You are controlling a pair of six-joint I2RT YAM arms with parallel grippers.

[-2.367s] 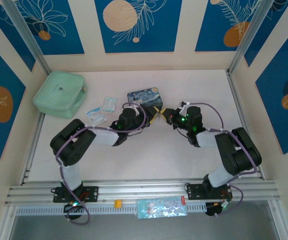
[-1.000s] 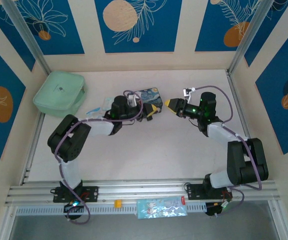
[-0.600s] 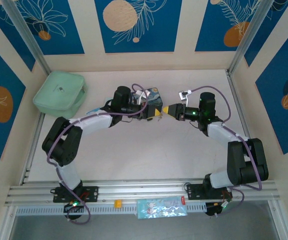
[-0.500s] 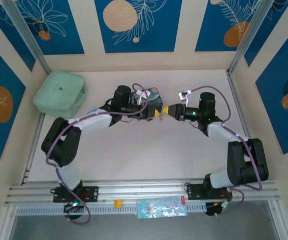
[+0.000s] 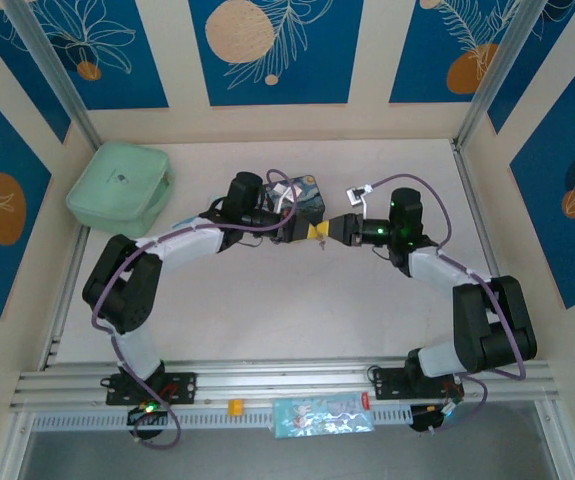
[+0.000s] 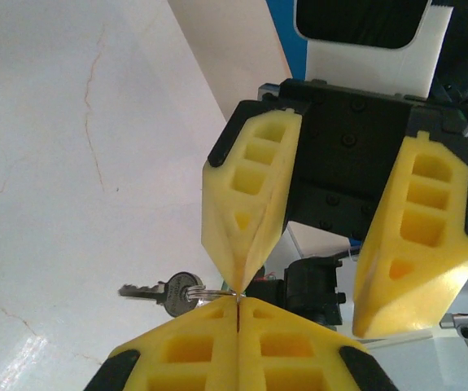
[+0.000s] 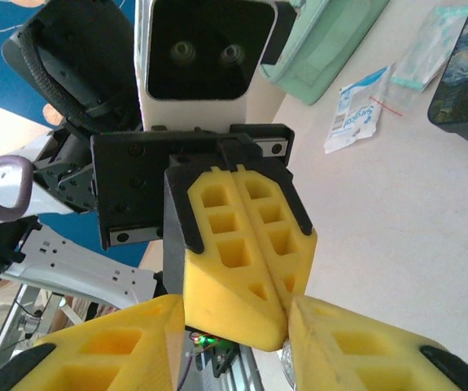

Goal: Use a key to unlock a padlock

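The key [image 6: 178, 292] hangs in the air over the pale table [image 5: 297, 300], its round head next to a thin wire ring [image 6: 213, 289] and its blade pointing away from it; the teeth are too small and dark to read. The ring runs into the tips of the left gripper [image 6: 238, 303], whose yellow fingers are pressed flat together with only a seam between them, so it has the key by that ring, though the pinch point itself is covered by the pads. The right gripper [image 6: 300, 308] faces it with its jaws spread apart: one fingertip sits right at the ring, the other stands well off to the side, and it grips nothing. In the right wrist view the left gripper's closed fingers [image 7: 242, 269] poke in between the right ones, and a silvery curve [image 7: 286, 368] at the bottom edge, cut off, is possibly the key's head. From above, both grippers meet near the middle of the table, toward its far edge, just beside the blue tin [image 5: 304, 190]. A green case [image 5: 117, 187] lies by the far left corner.
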